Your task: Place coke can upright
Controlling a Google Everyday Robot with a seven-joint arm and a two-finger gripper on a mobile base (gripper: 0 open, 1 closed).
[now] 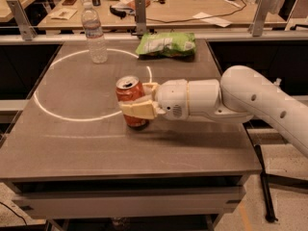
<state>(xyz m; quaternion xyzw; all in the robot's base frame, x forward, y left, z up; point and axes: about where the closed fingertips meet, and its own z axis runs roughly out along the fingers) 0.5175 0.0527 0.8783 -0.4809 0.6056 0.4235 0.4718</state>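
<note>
White arm point(250, 96) outstretched, claw point(134, 100) gripping coke can point(128, 89)

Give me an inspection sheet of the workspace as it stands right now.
Surface: grey table, with a white ring marked on it.
Job's things: coke can near upright at mid-table; whether its base touches the table cannot be told.
Clutter: water bottle standing back left; green chip bag lying back centre.
Grippers: gripper reaching in from the right, jaws closed on the coke can's sides.
Cables: dark cable on the far bench; nothing seen on the table.
Surroundings: wooden bench behind, with papers on it.
</note>
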